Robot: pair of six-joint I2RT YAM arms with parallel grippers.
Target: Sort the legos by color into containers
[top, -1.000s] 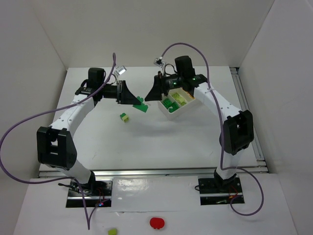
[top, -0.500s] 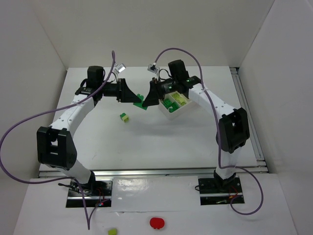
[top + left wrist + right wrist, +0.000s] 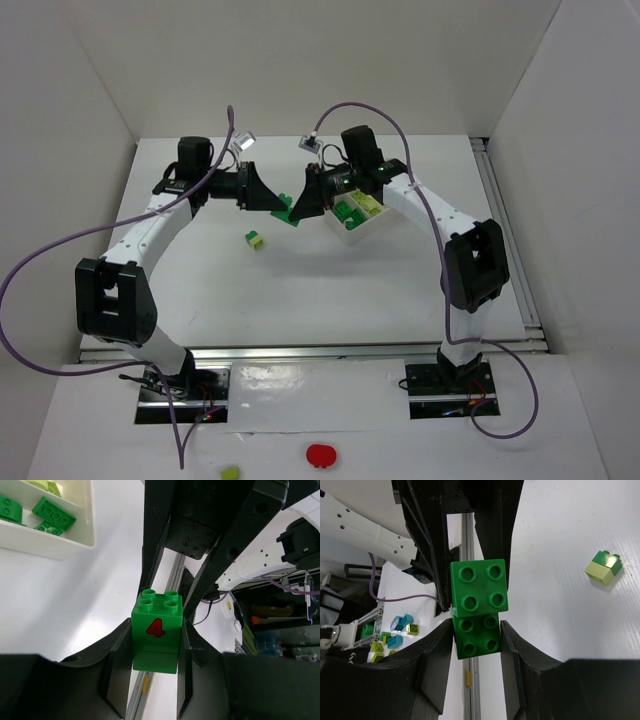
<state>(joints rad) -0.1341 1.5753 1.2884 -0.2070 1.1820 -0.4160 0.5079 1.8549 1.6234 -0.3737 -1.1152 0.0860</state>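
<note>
Two joined dark green legos [image 3: 292, 212] hang above the table's far middle, between both grippers. My left gripper [image 3: 156, 630] is shut on the one with a red 4 [image 3: 156, 628]. In the right wrist view my right gripper [image 3: 476, 630] is shut on the nearer green lego [image 3: 477, 639], while the farther one [image 3: 479, 587] sits between the left gripper's black fingers [image 3: 427, 530]. The white containers [image 3: 352, 235] lie just right of the grippers and hold dark green legos [image 3: 54, 512] and lime ones. A lime and dark green lego pair [image 3: 255, 239] lies on the table.
A metal rail [image 3: 505, 230] runs along the table's right edge, and white walls close in the back and sides. A flat red round thing [image 3: 319, 456] and a lime brick [image 3: 230, 472] lie in front of the arm bases.
My right gripper has moved left from beside the containers to the green legos in the left gripper and closed on them. The left arm has stayed still.
</note>
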